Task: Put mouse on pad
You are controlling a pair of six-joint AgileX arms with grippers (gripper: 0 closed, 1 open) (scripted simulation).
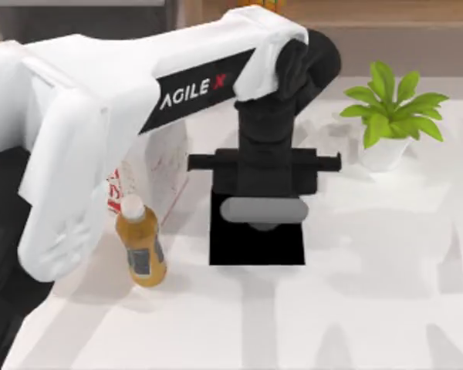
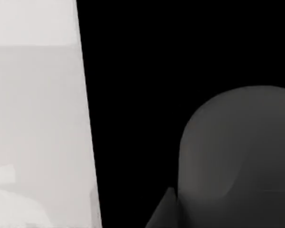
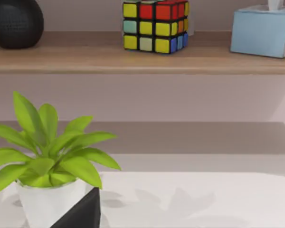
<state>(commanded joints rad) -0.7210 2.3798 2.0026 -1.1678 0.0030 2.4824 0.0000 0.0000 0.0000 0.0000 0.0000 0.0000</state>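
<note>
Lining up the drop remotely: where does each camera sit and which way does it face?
Top view: above the table, looking down; the left arm reaches over the pad.
Left wrist view: on the left arm, facing down, close over the pad and mouse.
Right wrist view: on the right arm, facing level across the table to the plant and shelf; a dark wedge is probably the right gripper.
Shared: top and left wrist, the pad; top and right wrist, the plant.

Dark domed mouse [image 2: 237, 156] over flat black pad [image 1: 256, 245], mid-table, contact unclear
</note>
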